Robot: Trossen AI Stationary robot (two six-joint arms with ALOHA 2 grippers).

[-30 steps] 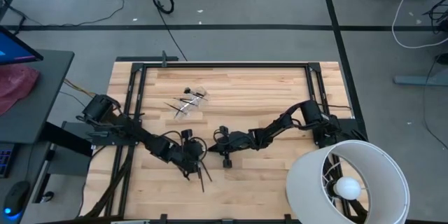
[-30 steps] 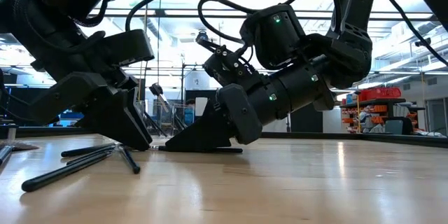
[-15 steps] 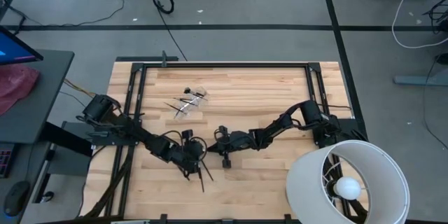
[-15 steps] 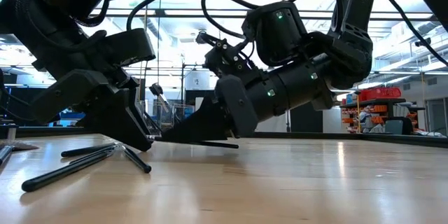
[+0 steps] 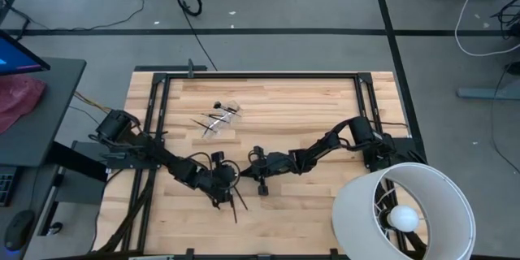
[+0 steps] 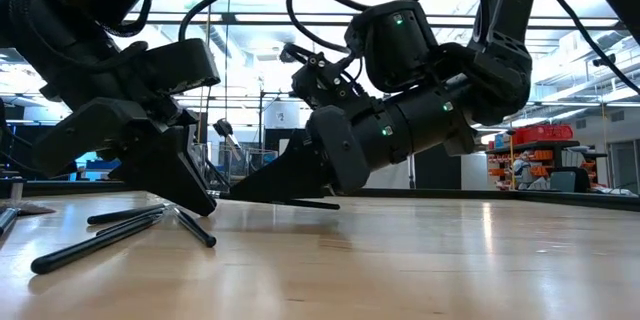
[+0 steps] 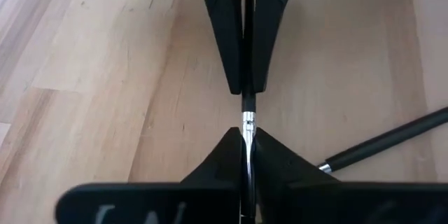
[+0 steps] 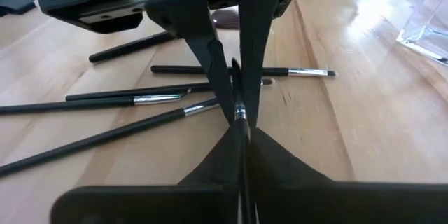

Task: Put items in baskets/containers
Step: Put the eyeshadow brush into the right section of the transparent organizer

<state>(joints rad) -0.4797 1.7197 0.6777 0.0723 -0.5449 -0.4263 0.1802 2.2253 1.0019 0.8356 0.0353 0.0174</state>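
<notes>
One thin dark brush with a silver ferrule (image 7: 246, 112) spans the short gap between my two grippers at the middle of the table. My left gripper (image 5: 231, 180) and my right gripper (image 5: 246, 171) meet tip to tip, both shut on this brush. Several more brushes (image 8: 140, 101) lie flat on the wood by the left gripper, also visible as the loose brushes (image 6: 110, 235) in the low view. The clear container (image 5: 223, 118) stands farther back and holds a few brushes; its glinting wall (image 8: 427, 21) is visible past the right gripper. My left gripper pinches the brush between its two fingers at the silver ferrule (image 7: 246, 131). Its fingers (image 6: 195, 190) slant down from the table's left. The brush runs straight on from them into the other gripper. My right gripper pinches the dark handle (image 7: 246, 92) between its two fingers, just beyond the ferrule. Its fingers (image 6: 285, 182) come in low from the table's right, slanting down. The brush (image 6: 310, 203) lies nearly level, just clear of the wood, its free end under the gripper.
A big white lamp shade (image 5: 402, 215) stands at the table's near right corner. A black frame (image 5: 260, 75) runs round the tabletop. Bare wood (image 5: 317, 203) shows between the grippers and the shade.
My right gripper has tipped up a little and risen, and the brush that it holds has come off the wood to hang just clear of it, nearly level. My left gripper has stayed low at the brush's other end.
</notes>
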